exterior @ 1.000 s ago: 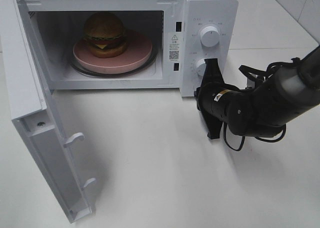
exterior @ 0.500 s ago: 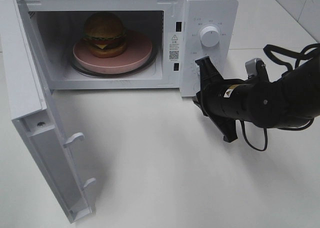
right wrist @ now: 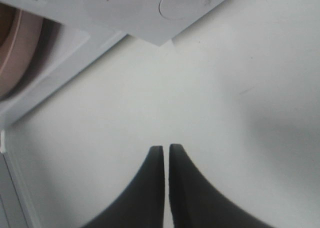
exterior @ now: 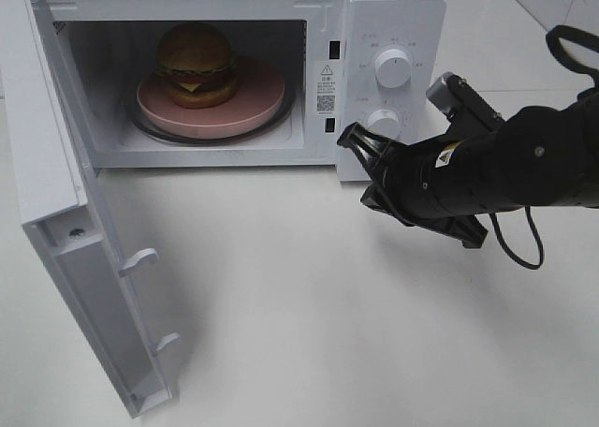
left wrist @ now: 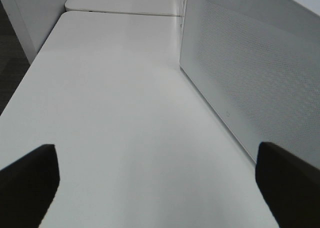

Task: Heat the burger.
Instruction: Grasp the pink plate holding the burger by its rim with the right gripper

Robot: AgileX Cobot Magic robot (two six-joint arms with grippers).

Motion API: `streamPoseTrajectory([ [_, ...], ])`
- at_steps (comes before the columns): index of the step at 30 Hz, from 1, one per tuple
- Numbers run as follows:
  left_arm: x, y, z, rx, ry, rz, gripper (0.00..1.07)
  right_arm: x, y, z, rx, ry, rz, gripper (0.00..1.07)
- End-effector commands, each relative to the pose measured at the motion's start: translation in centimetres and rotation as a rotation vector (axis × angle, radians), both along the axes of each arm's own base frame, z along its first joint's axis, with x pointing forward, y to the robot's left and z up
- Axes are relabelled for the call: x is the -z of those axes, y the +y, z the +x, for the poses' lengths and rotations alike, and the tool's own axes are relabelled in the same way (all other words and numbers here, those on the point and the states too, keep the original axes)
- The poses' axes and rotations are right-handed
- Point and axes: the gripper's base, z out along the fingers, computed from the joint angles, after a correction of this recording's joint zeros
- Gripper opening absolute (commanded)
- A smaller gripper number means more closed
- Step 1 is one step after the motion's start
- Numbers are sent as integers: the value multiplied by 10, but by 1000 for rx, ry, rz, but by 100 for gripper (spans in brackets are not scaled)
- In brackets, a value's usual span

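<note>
One burger (exterior: 195, 65) on pink plate (exterior: 253, 106) inside open microwave (exterior: 393, 15)

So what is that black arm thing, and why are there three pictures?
It is a robot arm, and its tip is a claw. One camera looks down from high up: there the right claw is shut, holding nothing, near the open microwave. Inside, the burger sits on a pink plate. The other two cameras ride on the wrists. One shows the shut claw over the white table; the other shows the left claw wide open beside the microwave's door.
</note>
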Motion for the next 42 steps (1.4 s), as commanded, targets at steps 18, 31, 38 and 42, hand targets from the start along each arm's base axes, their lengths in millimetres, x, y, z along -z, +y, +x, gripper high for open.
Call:
streamPoseTrajectory([
  [18, 1, 0, -1, -6, -3, -4, 100, -25, 5, -18, -709, 134, -385, 6],
  [31, 1, 0, -1, -6, -3, -4, 100, -58, 14, -10, -1317, -21, -613, 8],
  [38, 1, 0, -1, -6, -3, -4, 100, -67, 13, -3, -1600, -180, -798, 9],
  [42, 1, 0, -1, -6, -3, -4, 100, -67, 10, 0, -1782, -268, -933, 12],
])
